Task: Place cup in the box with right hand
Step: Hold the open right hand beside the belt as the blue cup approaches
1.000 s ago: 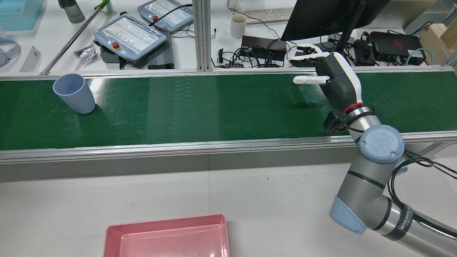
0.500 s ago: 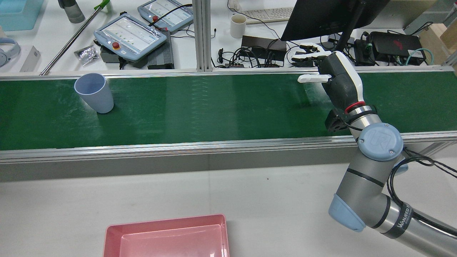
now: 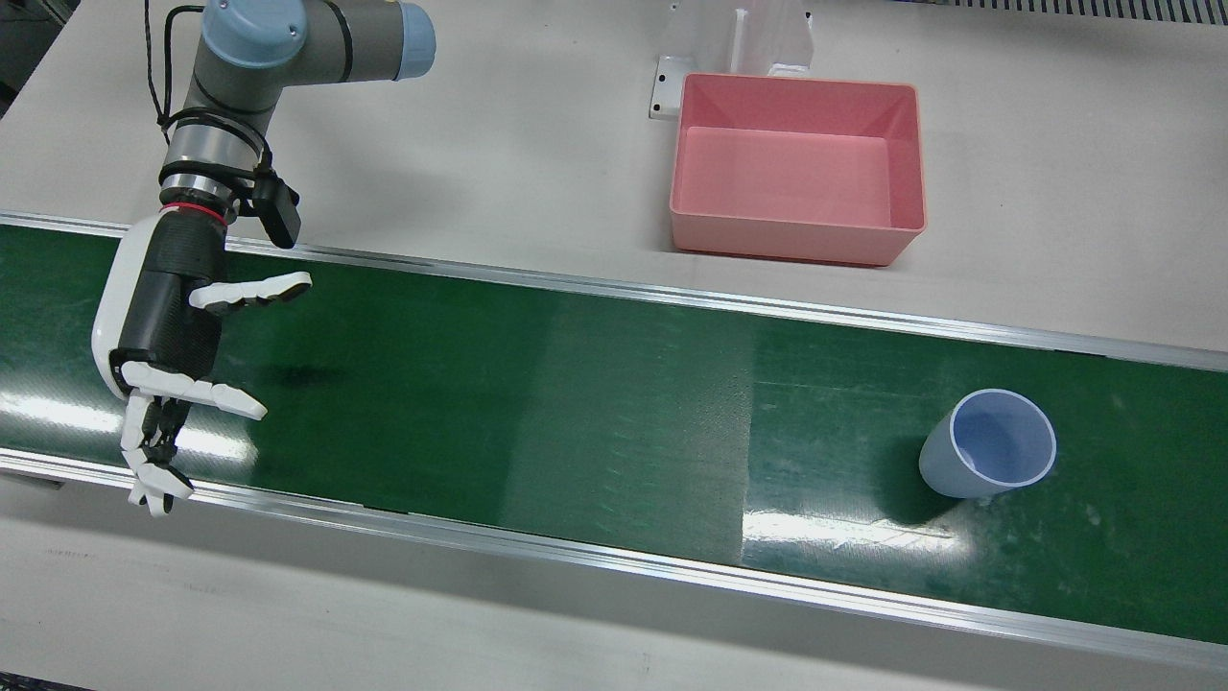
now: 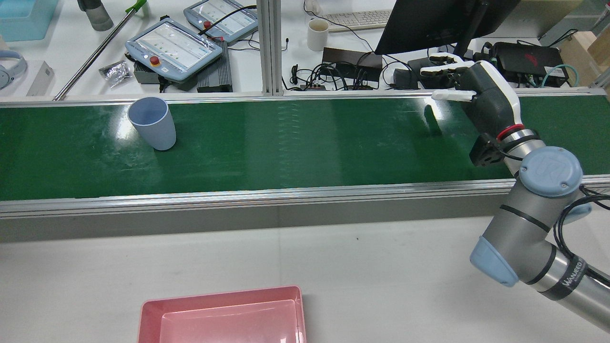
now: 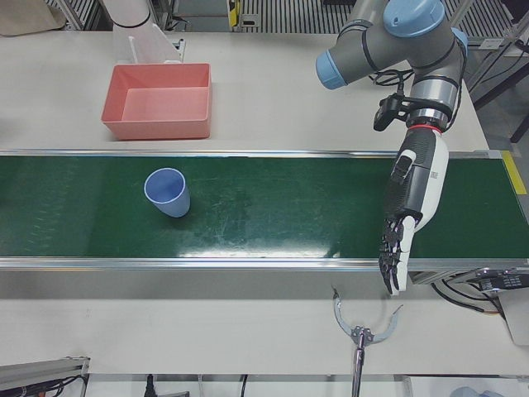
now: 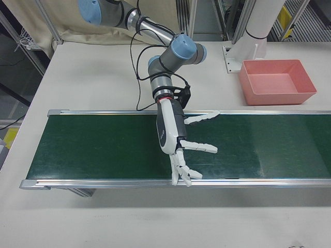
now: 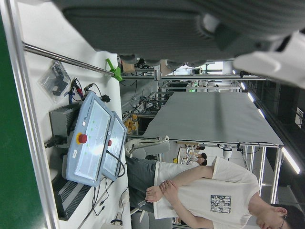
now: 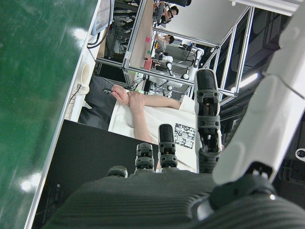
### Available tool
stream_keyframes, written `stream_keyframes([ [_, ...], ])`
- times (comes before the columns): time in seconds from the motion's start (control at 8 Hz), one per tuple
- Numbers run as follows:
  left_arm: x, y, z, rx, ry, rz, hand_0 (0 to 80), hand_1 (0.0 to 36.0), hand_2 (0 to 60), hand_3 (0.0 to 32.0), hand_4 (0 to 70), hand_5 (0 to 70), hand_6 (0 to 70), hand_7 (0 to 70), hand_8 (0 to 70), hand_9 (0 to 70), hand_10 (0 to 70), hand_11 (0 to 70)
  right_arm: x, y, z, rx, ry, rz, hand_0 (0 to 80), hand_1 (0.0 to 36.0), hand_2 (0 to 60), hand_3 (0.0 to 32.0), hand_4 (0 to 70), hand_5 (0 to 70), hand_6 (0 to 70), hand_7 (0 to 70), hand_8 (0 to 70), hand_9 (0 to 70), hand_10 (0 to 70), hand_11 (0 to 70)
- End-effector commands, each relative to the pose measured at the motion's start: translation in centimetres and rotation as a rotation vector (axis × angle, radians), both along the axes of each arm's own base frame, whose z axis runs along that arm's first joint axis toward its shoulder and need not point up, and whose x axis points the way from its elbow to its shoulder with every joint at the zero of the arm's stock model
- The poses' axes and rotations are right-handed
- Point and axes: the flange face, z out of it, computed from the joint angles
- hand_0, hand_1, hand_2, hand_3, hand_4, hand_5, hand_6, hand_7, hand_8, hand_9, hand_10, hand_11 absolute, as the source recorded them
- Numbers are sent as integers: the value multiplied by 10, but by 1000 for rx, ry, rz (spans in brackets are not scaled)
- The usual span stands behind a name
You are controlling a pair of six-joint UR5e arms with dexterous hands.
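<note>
A pale blue cup point(image 4: 152, 124) stands upright on the green belt point(image 4: 305, 143), toward the belt's far edge on the rear view's left; it also shows as the cup point(image 3: 988, 446) and the cup point(image 5: 168, 193). The pink box point(image 4: 221, 297) lies on the white table on the robot's side of the belt, seen too as the box point(image 3: 796, 245). My right hand point(image 4: 481, 95) hovers open over the belt's far edge, far from the cup, holding nothing; the front view shows the right hand point(image 3: 168, 336). My left hand point(image 5: 411, 198) hangs open over the belt, well off the cup's other side.
Beyond the belt's far rail are teach pendants point(image 4: 174, 45), a white mug point(image 4: 318, 34), a monitor point(image 4: 429, 21) and cables. A metal grabber tool point(image 5: 359, 327) lies on the operators' side table. A person point(image 7: 209, 191) stands behind that bench.
The cup has ridden the belt rightward in the rear view. My right hand has shifted right and toward the belt's far edge, still open.
</note>
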Motion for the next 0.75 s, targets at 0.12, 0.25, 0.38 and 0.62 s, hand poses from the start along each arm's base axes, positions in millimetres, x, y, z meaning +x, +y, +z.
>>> stream_keyframes([
  [0.12, 0, 0, 0, 1, 0, -1, 0, 0, 0, 0, 0, 0, 0, 0, 0, 0, 0, 0, 64, 12, 47, -61, -18, -3, 481, 50, 0, 82, 356, 30, 40, 260, 67, 108, 2, 8],
  [0.25, 0, 0, 0, 1, 0, -1, 0, 0, 0, 0, 0, 0, 0, 0, 0, 0, 0, 0, 64, 13, 49, -64, -11, -7, 479, 53, 0, 96, 296, 35, 36, 232, 70, 103, 6, 15],
  [0.38, 0, 0, 0, 1, 0, -1, 0, 0, 0, 0, 0, 0, 0, 0, 0, 0, 0, 0, 63, 14, 51, -66, -4, -9, 479, 55, 0, 104, 264, 38, 34, 215, 71, 101, 12, 25],
  [0.62, 0, 0, 0, 1, 0, 0, 0, 0, 0, 0, 0, 0, 0, 0, 0, 0, 0, 0, 62, 14, 51, -61, 20, -9, 475, 52, 0, 100, 240, 39, 34, 202, 77, 104, 18, 33],
])
